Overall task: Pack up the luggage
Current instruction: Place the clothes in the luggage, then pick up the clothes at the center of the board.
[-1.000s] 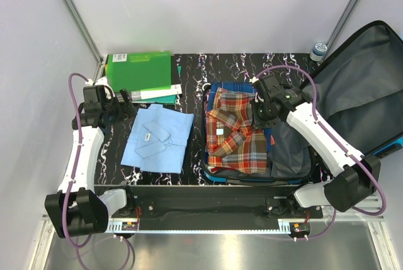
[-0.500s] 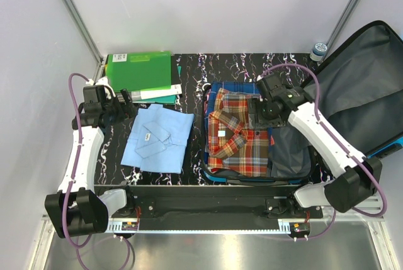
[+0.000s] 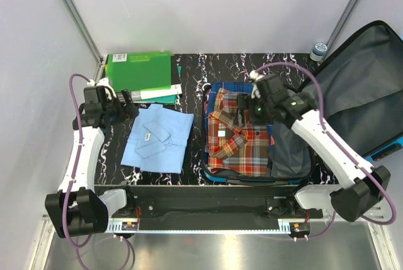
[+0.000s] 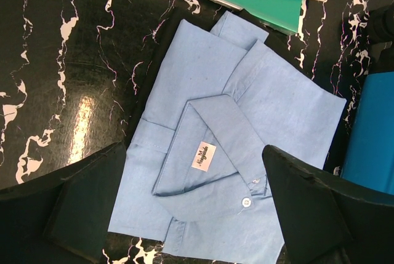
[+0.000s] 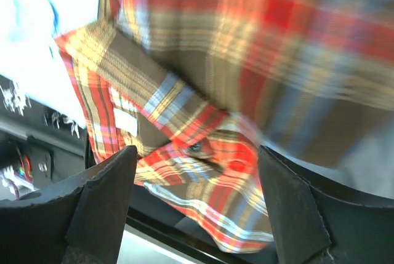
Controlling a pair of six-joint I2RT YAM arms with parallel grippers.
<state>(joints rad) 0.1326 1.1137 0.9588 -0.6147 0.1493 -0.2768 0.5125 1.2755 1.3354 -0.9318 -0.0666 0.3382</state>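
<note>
Presently: luggage point(image 3: 359, 94) open at right, plaid shirt point(image 3: 236, 138) flat inside so it fits. Right gripper point(image 3: 250, 104) above it, jaws wide, empty; left gripper point(image 3: 126, 107), also wide, aimed at blue shirt point(image 3: 157, 138), probably next.

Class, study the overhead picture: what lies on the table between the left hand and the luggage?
A folded light-blue shirt lies flat between the left hand and the luggage, clearest in the top view.

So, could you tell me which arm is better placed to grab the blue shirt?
Left, probably. The left gripper hangs open just above the blue shirt, which fills its wrist view; the right gripper is open over the plaid shirt inside the luggage.
</note>
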